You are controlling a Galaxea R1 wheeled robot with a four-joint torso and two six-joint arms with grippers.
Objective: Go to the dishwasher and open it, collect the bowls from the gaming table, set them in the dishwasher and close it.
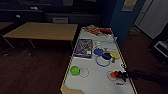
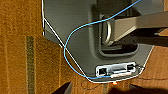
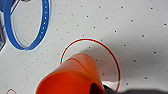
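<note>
Nearest, on the white gaming table (image 1: 100, 80): right gripper (image 1: 119, 74) pinching an orange cup (image 3: 72, 77) over a red ring. Farther along, green bowl (image 1: 74, 70); probably light, rigid, slippery, best gripped at the rim. Left gripper's state impossible to tell.

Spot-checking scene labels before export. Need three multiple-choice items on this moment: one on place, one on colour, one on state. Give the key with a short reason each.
1. Where does the green bowl sit on the white gaming table?
A. near its left edge
B. at its far end
C. on the colourful board game

2. What colour is the large ring lying mid-table?
A. red
B. blue
C. yellow

3. What is the right gripper doing?
A. hanging over the floor
B. resting on the yellow-topped table
C. at the orange cup over a red ring

Key: 1 A, the head view shows it by the left rim. 2 B, blue in head and right wrist views. 3 C, the arm reaches to the cup.
</note>
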